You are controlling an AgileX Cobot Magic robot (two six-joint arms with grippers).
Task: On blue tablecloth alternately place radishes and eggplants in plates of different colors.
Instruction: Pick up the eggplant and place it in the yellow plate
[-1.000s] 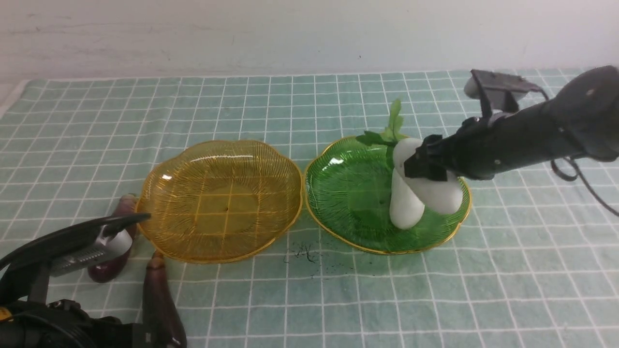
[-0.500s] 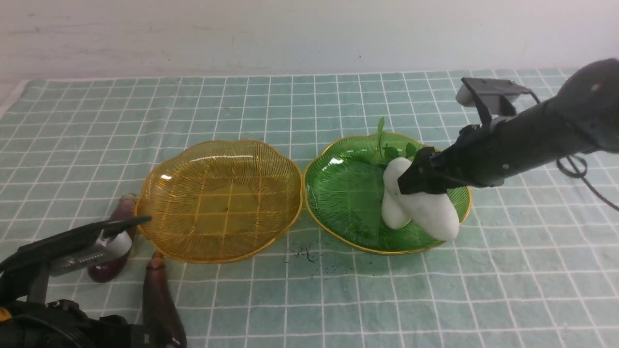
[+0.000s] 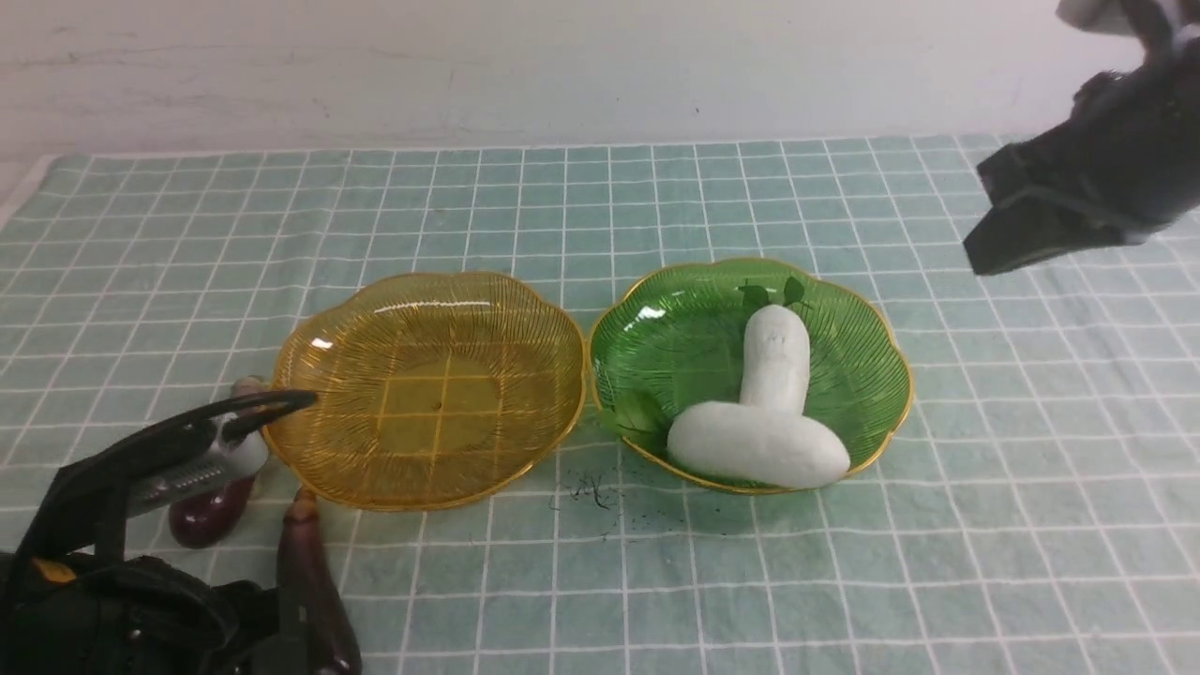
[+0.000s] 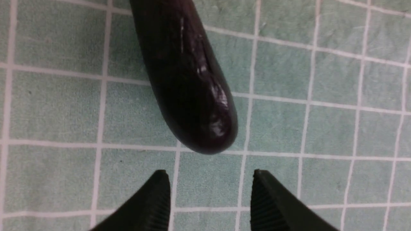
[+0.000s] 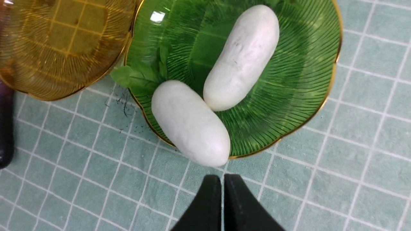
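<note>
My right hand [image 3: 982, 258] hangs high over the far right of the cloth [image 3: 937, 562], well apart from the plates. Its fingers are pressed together and grasp nothing. Both radishes lie in the green plate [image 3: 872, 319]. One [image 3: 776, 361] runs from the far rim toward me; the other [image 3: 759, 445] lies crosswise at the near rim, one end overhanging the edge. The two touch. The amber plate [image 3: 375, 319] sits just left of the green one, rims nearly meeting, and the cloth's grid shows through its bottom. My left hand [image 4: 210, 181] is low at the near left, fingers spread and gripping nothing. The rounded end of an eggplant [image 4: 189, 89] lies just ahead of the tips. Both eggplants rest on the cloth by the amber plate's near-left rim: one [image 3: 202, 520] partly behind my hand, the other [image 3: 314, 581] nearer me.
</note>
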